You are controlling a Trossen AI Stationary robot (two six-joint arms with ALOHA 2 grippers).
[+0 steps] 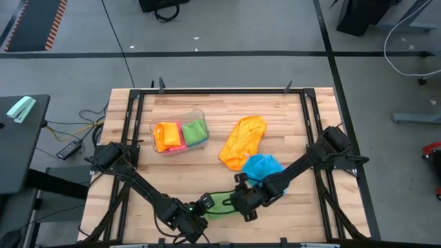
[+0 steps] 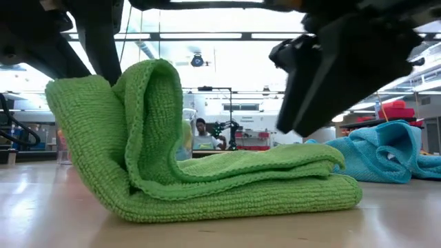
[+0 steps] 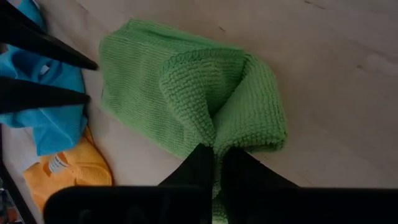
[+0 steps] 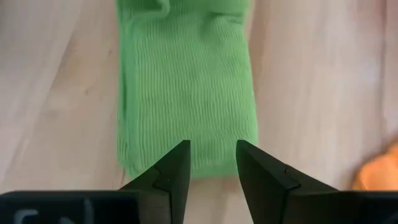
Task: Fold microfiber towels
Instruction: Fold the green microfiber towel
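two arms met low over the green towel (image 1: pixel 219 204) at the table's (image 1: pixel 289 145) front edge: left gripper (image 3: pixel 217 163) pinched its raised nubby fold, right gripper (image 4: pixel 212 163) hovered parted above its flat ribbed end, blue towel (image 1: pixel 263 167) beside.

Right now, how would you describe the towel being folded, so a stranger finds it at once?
Look at the wooden table's near edge, between the two arms. There lies the green towel, one end pinched up by the left end effector. Unlike the blue towel and orange towel heaped loose beyond, it is folded flat.
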